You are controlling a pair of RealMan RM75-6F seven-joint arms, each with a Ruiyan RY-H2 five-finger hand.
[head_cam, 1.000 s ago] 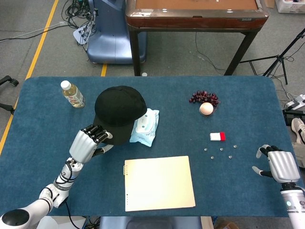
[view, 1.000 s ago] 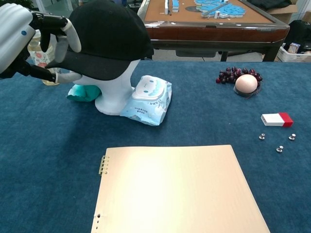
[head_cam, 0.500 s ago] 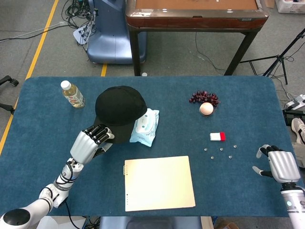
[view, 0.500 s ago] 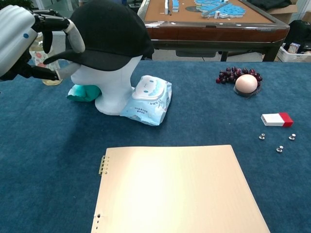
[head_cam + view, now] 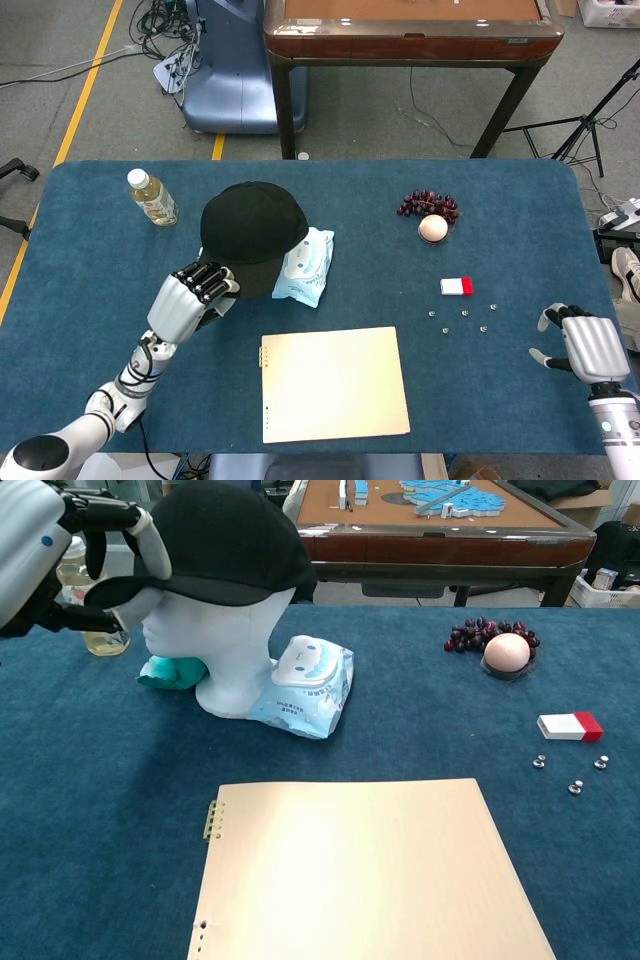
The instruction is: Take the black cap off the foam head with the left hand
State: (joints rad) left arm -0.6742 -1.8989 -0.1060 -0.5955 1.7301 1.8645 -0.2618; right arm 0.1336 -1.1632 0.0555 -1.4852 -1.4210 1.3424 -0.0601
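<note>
The black cap (image 5: 250, 225) sits on the white foam head (image 5: 215, 650) at the left of the blue table. In the chest view the cap (image 5: 225, 540) is tipped up at the front, so the foam face shows under the brim. My left hand (image 5: 188, 300) grips the brim from the near-left side, fingers over its top and thumb beneath, as the chest view shows of the left hand (image 5: 60, 550). My right hand (image 5: 588, 345) hovers above the table at the near right edge, fingers apart, holding nothing.
A pack of wet wipes (image 5: 305, 685) leans against the foam head's base, and a teal cloth (image 5: 168, 670) lies on the base's other side. A bottle (image 5: 152, 197) stands far left. A tan notebook (image 5: 335, 383) lies front centre. Grapes (image 5: 428, 203), an egg (image 5: 433, 228) and a red-white box (image 5: 456, 286) lie right.
My left hand has lifted the brim upward. The cap has tilted back and more of the foam face now shows. The right hand has stayed still.
</note>
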